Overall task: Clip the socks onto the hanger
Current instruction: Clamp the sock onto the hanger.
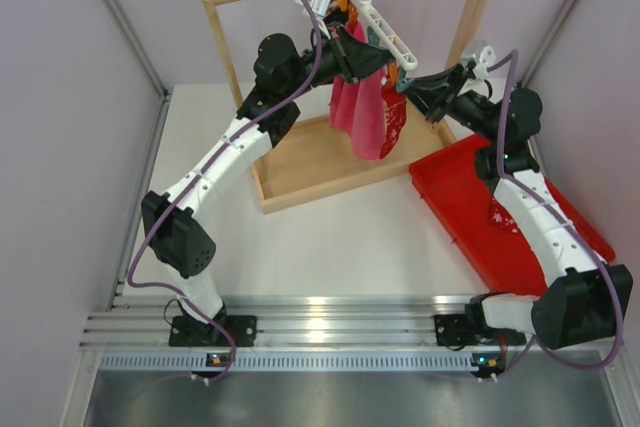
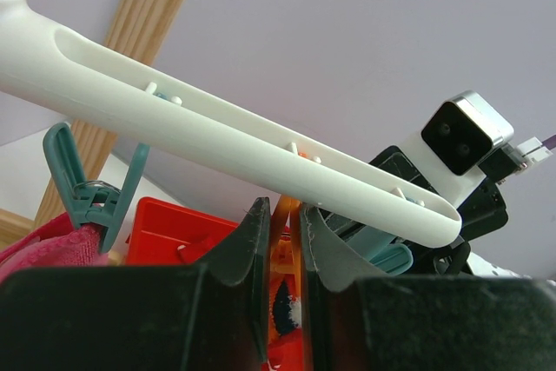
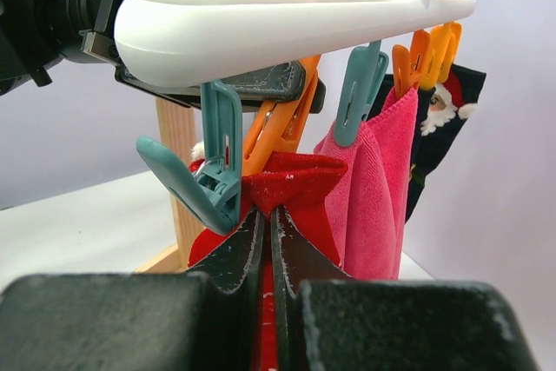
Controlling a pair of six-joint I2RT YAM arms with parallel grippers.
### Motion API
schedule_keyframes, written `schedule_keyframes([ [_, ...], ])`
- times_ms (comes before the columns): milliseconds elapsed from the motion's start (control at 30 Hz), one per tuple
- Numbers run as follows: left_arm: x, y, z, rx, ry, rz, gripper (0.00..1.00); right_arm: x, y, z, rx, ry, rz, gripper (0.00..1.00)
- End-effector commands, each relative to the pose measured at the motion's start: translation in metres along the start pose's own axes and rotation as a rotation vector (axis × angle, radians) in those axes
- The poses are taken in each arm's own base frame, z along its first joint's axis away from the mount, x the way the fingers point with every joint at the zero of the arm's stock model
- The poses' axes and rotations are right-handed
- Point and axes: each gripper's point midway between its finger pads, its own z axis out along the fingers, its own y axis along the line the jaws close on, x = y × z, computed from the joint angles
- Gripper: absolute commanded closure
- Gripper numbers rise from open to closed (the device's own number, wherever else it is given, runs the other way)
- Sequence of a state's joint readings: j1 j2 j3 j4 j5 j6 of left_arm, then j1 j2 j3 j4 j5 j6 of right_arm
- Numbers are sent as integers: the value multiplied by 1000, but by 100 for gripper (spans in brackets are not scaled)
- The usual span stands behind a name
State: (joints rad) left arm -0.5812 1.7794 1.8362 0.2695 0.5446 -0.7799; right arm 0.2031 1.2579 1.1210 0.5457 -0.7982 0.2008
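The white hanger (image 1: 385,22) hangs by its hook from the wooden rail. My left gripper (image 2: 282,210) is shut on an orange clip (image 2: 284,241) under the hanger bar (image 2: 243,136), pinching its handles. My right gripper (image 3: 271,215) is shut on the top edge of a red sock (image 3: 295,184), held up just below that orange clip (image 3: 282,123) and beside a teal clip (image 3: 213,180). In the top view this sock (image 1: 392,122) hangs under the hanger's right end. Another red sock (image 1: 500,215) lies in the red tray.
A pink cloth (image 3: 373,188) and a black cloth (image 3: 439,136) hang clipped further along the hanger. The wooden rail frame (image 1: 300,162) stands at the back, with the red tray (image 1: 470,227) to its right. Both arms crowd close together at the hanger.
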Motion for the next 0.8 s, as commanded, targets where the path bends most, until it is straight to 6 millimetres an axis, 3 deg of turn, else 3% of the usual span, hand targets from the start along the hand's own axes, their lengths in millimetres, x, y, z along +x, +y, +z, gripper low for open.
schedule_keyframes([
  [0,7,23,0,-69,5,-30,100,-45,18,1,-38,-91,-104,100],
  [200,6,23,0,-66,4,-30,100,-48,17,1,-31,-95,-106,100],
  [333,4,21,-1,-67,1,-25,88,-48,15,1,-26,-93,-104,100],
  [467,-1,15,-2,-61,-12,-18,69,-43,13,2,-22,-78,-101,100],
  [767,-10,7,-7,-72,-28,4,48,-36,7,4,-8,-60,-94,100],
])
